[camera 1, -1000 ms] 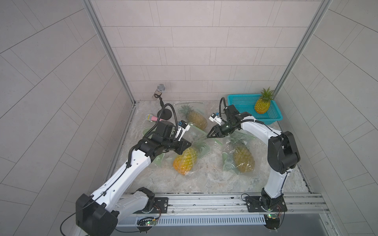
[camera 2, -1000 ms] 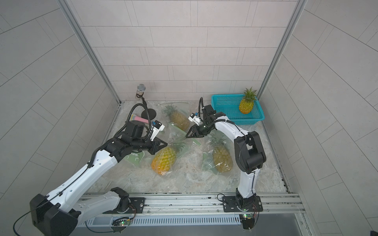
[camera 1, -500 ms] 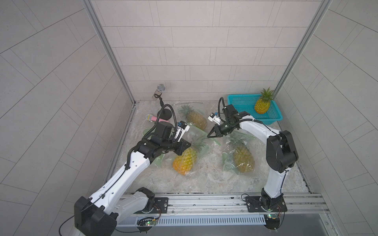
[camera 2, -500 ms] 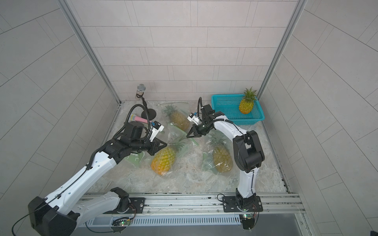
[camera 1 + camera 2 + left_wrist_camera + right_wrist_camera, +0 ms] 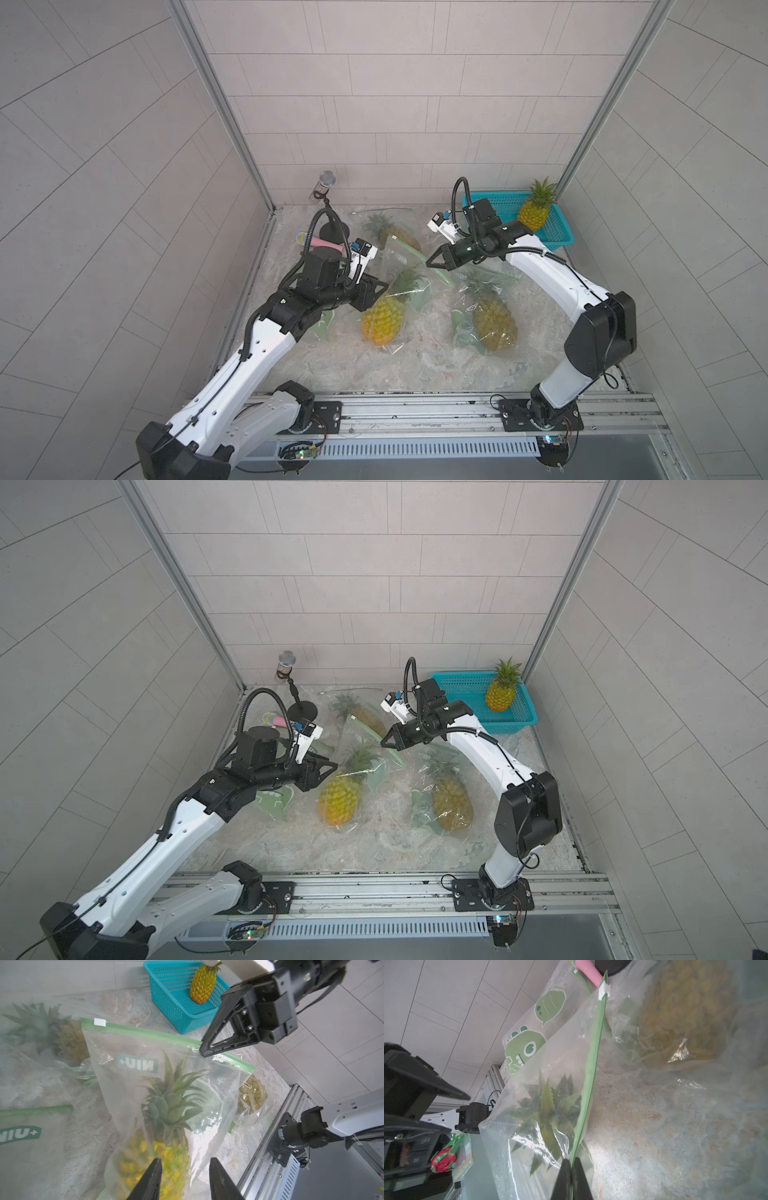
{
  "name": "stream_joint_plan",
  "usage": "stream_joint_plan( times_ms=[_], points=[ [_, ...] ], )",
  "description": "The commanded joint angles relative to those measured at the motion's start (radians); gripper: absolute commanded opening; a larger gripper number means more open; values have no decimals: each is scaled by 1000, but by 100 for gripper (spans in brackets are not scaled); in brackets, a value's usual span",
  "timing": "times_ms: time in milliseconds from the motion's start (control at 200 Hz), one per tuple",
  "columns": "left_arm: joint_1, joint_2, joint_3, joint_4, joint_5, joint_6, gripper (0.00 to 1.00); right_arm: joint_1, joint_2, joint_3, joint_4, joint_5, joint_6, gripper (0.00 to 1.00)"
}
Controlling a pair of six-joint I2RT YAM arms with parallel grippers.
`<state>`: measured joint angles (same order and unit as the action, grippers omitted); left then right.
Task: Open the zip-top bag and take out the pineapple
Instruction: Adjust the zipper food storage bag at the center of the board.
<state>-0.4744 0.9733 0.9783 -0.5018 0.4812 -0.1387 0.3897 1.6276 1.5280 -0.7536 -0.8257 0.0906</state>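
In a top view the zip-top bag (image 5: 401,266) lies on the table (image 5: 415,365), the pineapple (image 5: 383,322) inside.

Left wrist view: the left gripper (image 5: 185,1180) stands open beside the bag, which looks thin and slippery.

Right wrist view: the right gripper (image 5: 571,1169) pinches the green zip strip (image 5: 591,1064); the white slider (image 5: 604,991) seems best to pull.

Got a zip-top bag (image 5: 405,266) on the table (image 5: 415,365) with a pineapple (image 5: 384,320) in it, second bagged pineapple (image 5: 492,322) to its right, third bagged pineapple (image 5: 392,235) behind by the back wall (image 5: 415,174). Also seeing a basket (image 5: 557,239) in the back right corner holding a loose pineapple (image 5: 536,210), mic stand (image 5: 332,231) back left.
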Motion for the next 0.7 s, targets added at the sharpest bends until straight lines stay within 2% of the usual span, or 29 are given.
stream_joint_plan(
  times_ms=[0,150,300,375,460,625,695],
  points=[
    [-3,-22,68,-25,-104,-1,47,22,-67,51,-31,51,-111,0],
    [9,-11,145,-99,-174,18,50,56,-107,96,-88,96,-243,0],
    [34,-2,190,-122,-172,53,50,76,-138,104,-111,99,-373,0],
    [65,3,200,-119,-133,60,50,81,-146,107,-129,100,-425,0],
    [125,5,192,-88,-31,69,50,81,-155,106,-146,96,-471,0],
    [230,16,146,17,97,100,49,84,-173,108,-223,21,-638,0],
    [272,33,136,68,184,122,49,84,-190,92,-211,7,-641,0]
  ],
)
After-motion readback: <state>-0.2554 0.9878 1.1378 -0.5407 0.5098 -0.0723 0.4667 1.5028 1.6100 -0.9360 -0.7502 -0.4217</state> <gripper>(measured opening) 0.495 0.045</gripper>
